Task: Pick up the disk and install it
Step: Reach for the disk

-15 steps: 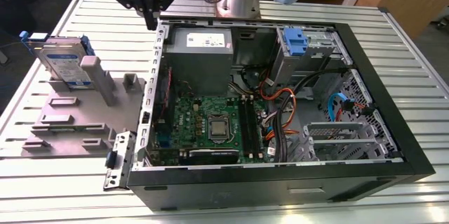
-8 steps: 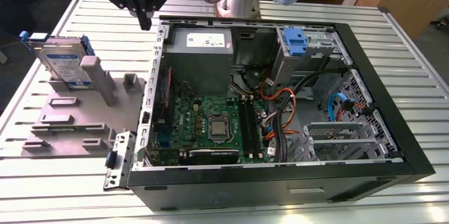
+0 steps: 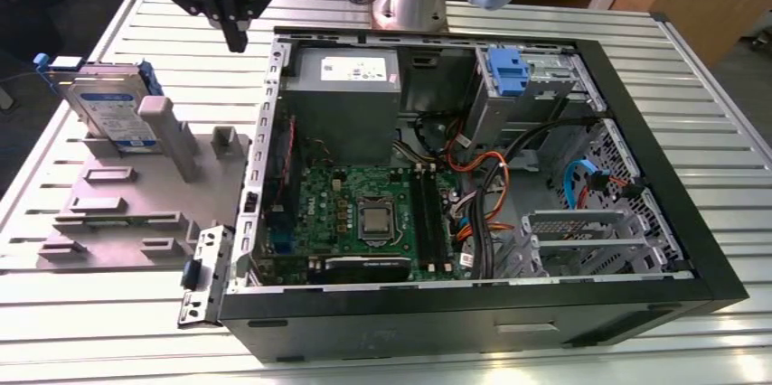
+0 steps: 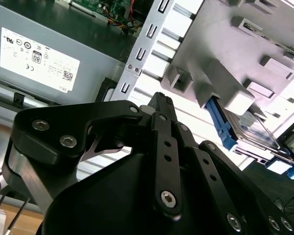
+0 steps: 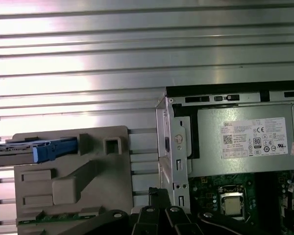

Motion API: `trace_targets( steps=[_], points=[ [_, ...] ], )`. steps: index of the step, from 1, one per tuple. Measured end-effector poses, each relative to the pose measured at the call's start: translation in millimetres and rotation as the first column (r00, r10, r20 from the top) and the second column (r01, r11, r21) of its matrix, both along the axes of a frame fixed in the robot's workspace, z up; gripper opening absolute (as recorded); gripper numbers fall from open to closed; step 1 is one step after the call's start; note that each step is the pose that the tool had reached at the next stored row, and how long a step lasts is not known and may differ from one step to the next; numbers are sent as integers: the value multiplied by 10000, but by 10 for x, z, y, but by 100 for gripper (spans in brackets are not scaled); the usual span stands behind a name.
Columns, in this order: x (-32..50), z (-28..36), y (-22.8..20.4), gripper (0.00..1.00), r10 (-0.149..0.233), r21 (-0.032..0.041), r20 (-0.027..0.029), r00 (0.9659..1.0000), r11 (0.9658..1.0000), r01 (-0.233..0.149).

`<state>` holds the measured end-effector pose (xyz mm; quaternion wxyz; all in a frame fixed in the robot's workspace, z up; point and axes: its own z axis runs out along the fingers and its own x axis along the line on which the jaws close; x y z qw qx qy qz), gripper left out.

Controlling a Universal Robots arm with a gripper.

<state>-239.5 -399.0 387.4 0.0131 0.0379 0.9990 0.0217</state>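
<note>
Disk: flat silver-grey metal slab with blue plastic rails, standing on edge in the fixture at the exterior view's left.
Fixture: matte grey moulded plate with square posts, on the ribbed aluminium table.
Gripper: black linked fingers pressed together on nothing, over the narrow bare strip between fixture and case, apart from the disk.
Computer case: open, with a perforated sheet-metal edge facing the fixture.
Power supply: plain grey box.
Drive cage: grey metal with a blue tab.

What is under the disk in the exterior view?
A grey fixture holds the disk tilted upright; its post covers the disk's lower corner, so the seating there is hidden.
</note>
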Motion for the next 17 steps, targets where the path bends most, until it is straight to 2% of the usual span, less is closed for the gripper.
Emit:
trace_targets(
  steps=[17],
  points=[
    [-46, -2, 0, 11, -1, 0, 0, 10000, 10000, 1]
  ],
)
